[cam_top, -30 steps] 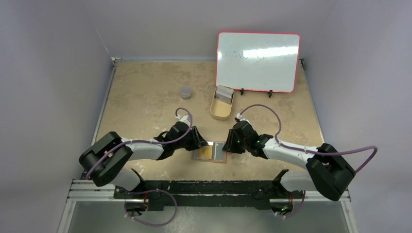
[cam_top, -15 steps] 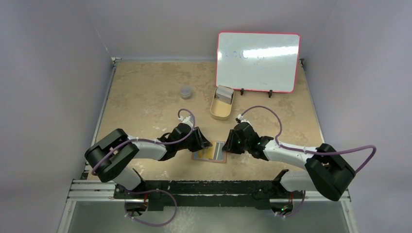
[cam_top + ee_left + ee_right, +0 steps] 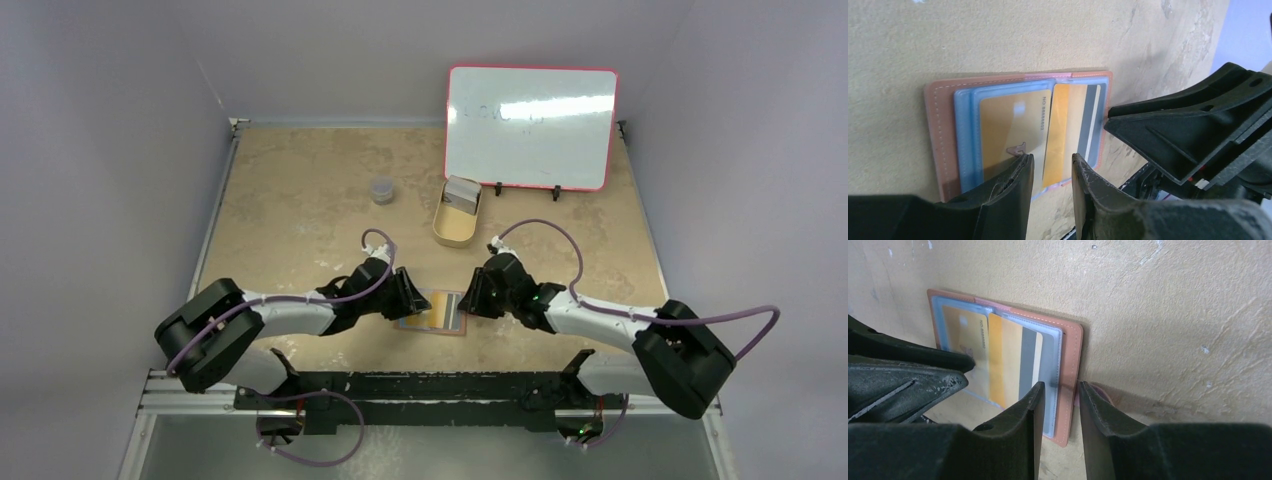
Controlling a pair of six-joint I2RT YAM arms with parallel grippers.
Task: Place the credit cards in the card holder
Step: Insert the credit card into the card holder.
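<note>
Our left claw [image 3: 1050, 160] shifts slightly; it and right claw [image 3: 1061, 387], each narrowly parted, are at the middle and edge of one card holder [image 3: 937, 125] holding two credit cards [image 3: 1008, 125].

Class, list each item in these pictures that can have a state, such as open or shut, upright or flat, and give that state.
card holder: open, lying flat.
gold cards: tucked inside the holder.
left gripper: jaws nearly together over the cards at the holder's middle; grip unclear.
right gripper: jaws nearly together astride the holder's edge; grip unclear.
oval tin: open, with stacked cards standing in it.
whiteboard: upright on its stand.
</note>
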